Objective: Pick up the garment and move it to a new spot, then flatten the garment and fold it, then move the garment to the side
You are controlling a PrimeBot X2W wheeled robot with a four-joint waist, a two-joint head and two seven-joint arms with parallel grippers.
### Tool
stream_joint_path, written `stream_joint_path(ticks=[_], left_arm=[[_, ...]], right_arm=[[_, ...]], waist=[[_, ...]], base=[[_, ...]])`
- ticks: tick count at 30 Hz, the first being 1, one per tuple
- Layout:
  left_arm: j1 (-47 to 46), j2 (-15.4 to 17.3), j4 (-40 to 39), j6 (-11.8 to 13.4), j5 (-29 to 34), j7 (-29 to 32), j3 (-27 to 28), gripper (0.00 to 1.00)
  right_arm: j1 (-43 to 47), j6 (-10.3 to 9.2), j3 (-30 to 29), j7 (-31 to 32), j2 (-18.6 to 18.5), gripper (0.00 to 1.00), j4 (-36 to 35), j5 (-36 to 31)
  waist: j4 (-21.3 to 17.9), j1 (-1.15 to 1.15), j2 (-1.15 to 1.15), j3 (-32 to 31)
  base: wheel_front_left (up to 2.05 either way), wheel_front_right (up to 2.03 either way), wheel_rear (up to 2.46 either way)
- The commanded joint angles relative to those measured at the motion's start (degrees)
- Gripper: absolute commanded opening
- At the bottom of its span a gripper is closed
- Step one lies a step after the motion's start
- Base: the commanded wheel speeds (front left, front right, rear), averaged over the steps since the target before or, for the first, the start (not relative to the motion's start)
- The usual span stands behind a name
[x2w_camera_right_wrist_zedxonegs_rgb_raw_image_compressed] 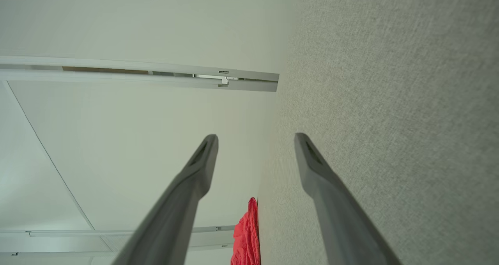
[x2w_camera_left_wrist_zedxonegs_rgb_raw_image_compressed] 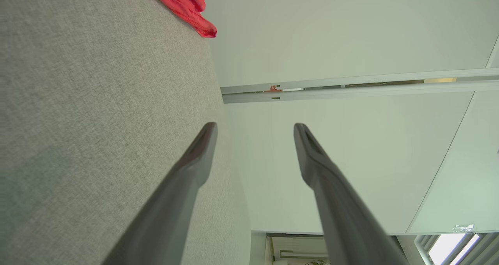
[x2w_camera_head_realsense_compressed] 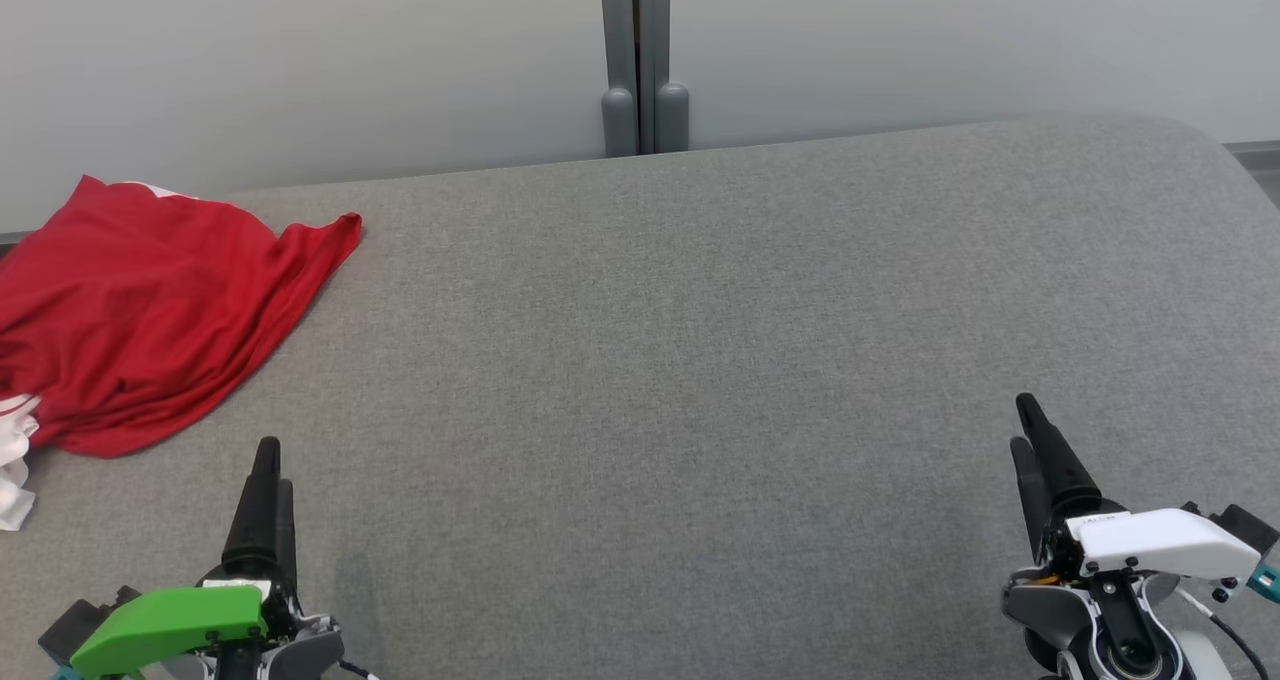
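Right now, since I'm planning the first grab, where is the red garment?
In the head view the red garment lies crumpled at the far left of the grey surface, just ahead of the left pincer, untouched.

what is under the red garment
The red garment lies crumpled on the grey padded surface. White fabric peeks out at its near edge; anything else beneath is covered.

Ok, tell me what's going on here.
Nothing is being handled yet. The red garment lies crumpled at the far left of the grey surface. The left fingers and right fingers are open and empty, low at the near side, neither touching the garment.
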Motion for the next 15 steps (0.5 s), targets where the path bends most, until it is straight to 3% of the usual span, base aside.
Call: stream_joint_path(ticks=[1,15], left_arm=[[-0.3,0.3,-1.4,-0.1,1.8,-0.6,-0.2,1.0],[1.2,0.4,-3.3,-0.1,16.4,-4.0,-0.7,1.0]], right_arm=[[-0.7,0.01,0.4,-0.7,-0.3,1.0,-1.3,-2.5],[-0.2,0.02,1.7,-4.1,-0.4,1.0,-4.8,-23.0]], waist=[[0.0,0.0,0.0,0.0],[0.2,0.0,0.0,0.0]], base=[[0.0,0.0,0.0],[0.0,0.0,0.0]])
